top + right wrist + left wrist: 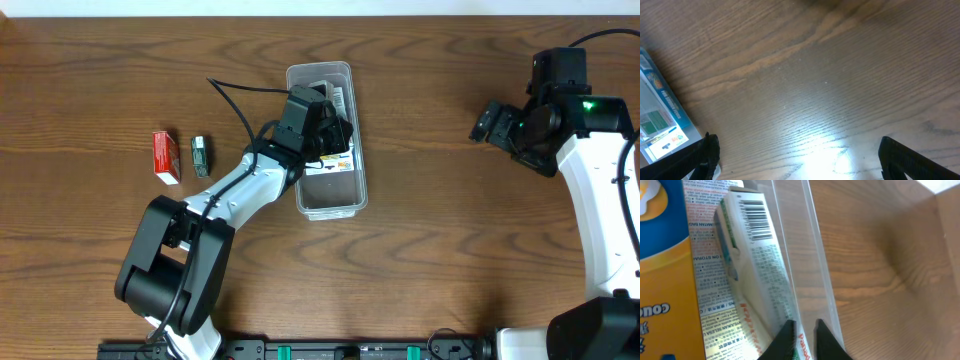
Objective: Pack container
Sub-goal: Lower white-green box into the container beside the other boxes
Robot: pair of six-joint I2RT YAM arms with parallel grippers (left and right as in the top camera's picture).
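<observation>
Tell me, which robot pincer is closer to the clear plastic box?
The left. The left pincer is right at the container, reaching in by its wall. The right pincer hangs far off, over the table.

Left gripper (804,326) at 6 o'clock is pinching the clear container (812,255) wall, fingers nearly together. White barcoded box (757,245) leans just inside it, orange pack (662,280) at 9 o'clock.

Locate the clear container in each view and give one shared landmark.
Overhead: container stands upper centre, long side running up the picture.
Left wrist: its clear wall runs down the centre.
Right wrist: cannot tell; only a blurred package at the left edge.
Landmark: the wooden table.
</observation>
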